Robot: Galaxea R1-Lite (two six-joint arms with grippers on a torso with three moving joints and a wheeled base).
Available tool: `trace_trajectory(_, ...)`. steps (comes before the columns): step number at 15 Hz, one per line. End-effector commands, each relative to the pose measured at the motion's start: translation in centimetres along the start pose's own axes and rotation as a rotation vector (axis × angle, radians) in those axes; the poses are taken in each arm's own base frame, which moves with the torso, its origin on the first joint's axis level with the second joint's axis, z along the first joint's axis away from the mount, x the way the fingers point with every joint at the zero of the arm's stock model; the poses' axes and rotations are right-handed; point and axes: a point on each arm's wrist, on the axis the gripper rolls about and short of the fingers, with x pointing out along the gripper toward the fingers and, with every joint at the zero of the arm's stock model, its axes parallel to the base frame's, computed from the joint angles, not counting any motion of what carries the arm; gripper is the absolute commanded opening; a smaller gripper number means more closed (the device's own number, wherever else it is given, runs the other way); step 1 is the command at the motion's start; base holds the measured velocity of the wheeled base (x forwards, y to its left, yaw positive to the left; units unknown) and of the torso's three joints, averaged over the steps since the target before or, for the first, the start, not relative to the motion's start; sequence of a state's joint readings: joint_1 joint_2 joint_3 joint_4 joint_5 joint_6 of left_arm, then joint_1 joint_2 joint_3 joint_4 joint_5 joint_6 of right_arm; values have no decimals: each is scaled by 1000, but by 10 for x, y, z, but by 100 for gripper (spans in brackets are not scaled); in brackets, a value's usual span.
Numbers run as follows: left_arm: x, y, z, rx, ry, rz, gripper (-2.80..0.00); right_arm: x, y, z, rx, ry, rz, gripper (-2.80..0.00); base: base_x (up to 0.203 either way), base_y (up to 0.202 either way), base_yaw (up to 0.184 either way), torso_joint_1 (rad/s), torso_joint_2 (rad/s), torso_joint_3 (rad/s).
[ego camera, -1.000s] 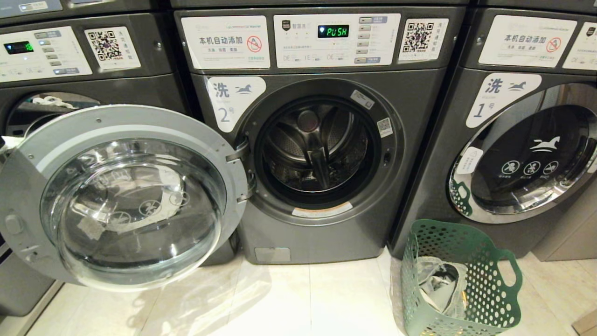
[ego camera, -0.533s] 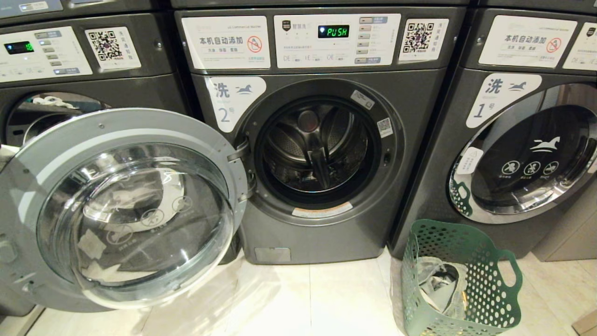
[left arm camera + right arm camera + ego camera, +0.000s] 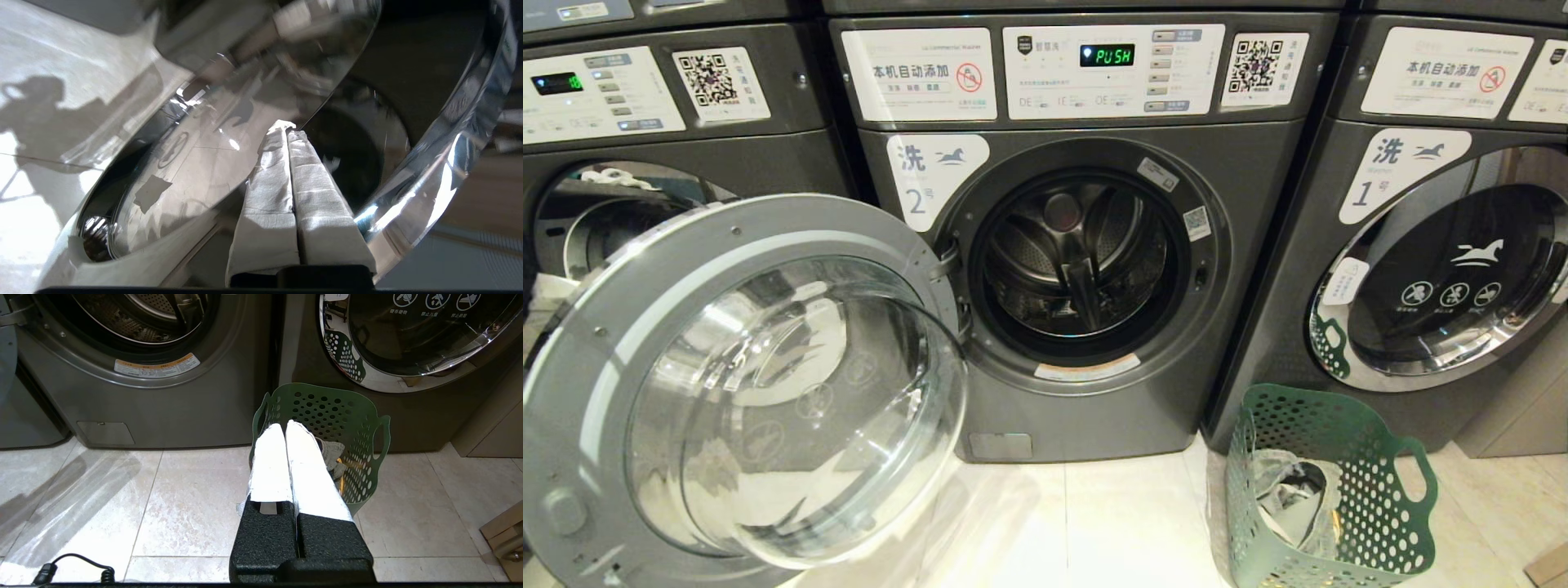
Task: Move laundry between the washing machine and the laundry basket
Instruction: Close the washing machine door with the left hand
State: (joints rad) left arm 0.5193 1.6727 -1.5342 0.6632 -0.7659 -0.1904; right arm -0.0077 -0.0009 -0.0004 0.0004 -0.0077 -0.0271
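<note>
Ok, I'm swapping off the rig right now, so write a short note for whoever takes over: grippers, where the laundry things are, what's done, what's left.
Left gripper: shut, empty, tips at the glass of the open door of the washing machine.
Right gripper: shut, empty, parked above the floor in front of the laundry basket.
Laundry: lying in the basket, which stands on the floor to the right of the machine.
Done: door is open and the drum looks empty.
Left: finish swinging the door shut.
</note>
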Motion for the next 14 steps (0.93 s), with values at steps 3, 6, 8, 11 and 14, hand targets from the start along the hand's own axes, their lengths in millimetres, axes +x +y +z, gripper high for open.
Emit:
trace_trajectory(3,5,-51,-48,97,127,-120,-280,0,0,0,-1,1,-2,-280,0,0,0,0,0,0)
trace_trajectory(6,17,-82,-82,184,253,-227,-280,0,0,0,-1,1,-2,-280,0,0,0,0,0,0)
trace_trajectory(8,25,-106,-100,292,290,-327,-280,0,0,0,8,3,-11,-280,0,0,0,0,0,0)
trace_trajectory(11,22,-119,-103,471,35,-281,-280,0,0,1,24,-2,-14,-280,0,0,0,0,0,0)
trace_trajectory(14,8,-113,-107,529,-325,-1,-280,-3,0,8,27,-18,-11,-280,0,0,0,0,0,0)
